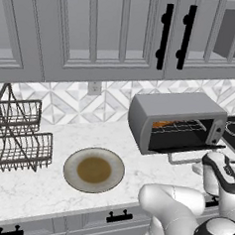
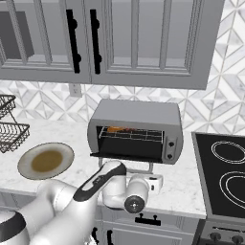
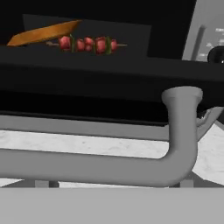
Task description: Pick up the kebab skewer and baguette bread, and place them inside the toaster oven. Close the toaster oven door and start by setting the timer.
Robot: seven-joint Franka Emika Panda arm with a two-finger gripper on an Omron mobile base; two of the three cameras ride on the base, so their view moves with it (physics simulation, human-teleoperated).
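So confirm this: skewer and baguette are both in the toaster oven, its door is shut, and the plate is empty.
Not quite: the toaster oven door is open, folded down flat, as the right base view shows. The rest holds: kebab skewer and baguette bread lie inside the toaster oven, and the plate holds no food.

An empty plate [image 1: 94, 169] sits beside a wire dish rack [image 1: 18, 137].

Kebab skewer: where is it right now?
In the hand view the kebab skewer lies inside the open toaster oven, just right of the baguette bread, behind the lowered toaster oven door.
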